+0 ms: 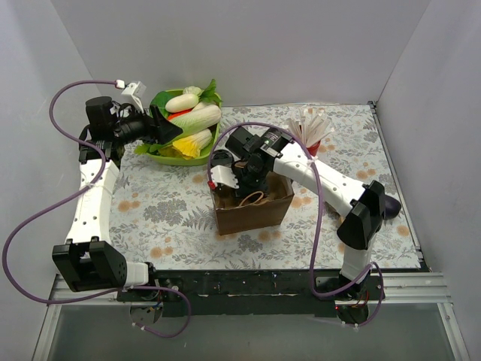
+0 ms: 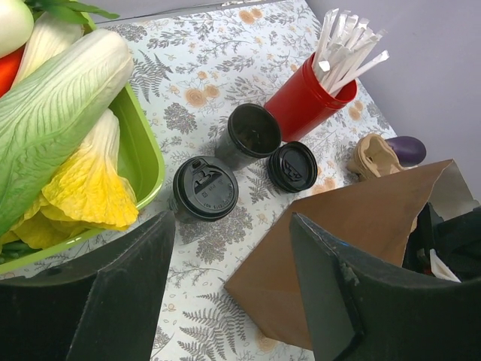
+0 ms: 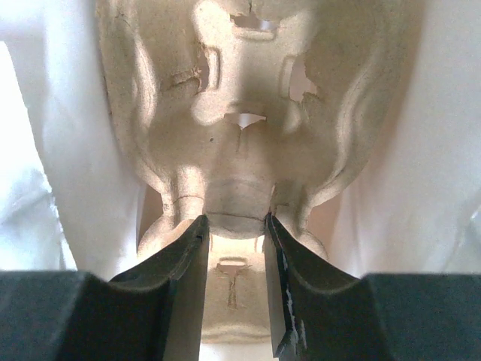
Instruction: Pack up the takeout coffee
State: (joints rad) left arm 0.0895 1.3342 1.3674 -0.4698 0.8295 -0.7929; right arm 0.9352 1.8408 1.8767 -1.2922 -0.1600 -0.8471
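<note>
Your right gripper (image 3: 234, 226) clamps the carrier (image 3: 240, 150) inside the bag (image 1: 252, 210), likely seating it; left gripper (image 2: 233, 223), released, faces the coffee (image 2: 205, 188).

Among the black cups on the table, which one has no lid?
The open black cup next to the red cup: you see into it. The lidded cup by the green tray and the other lid are closed tops.
</note>
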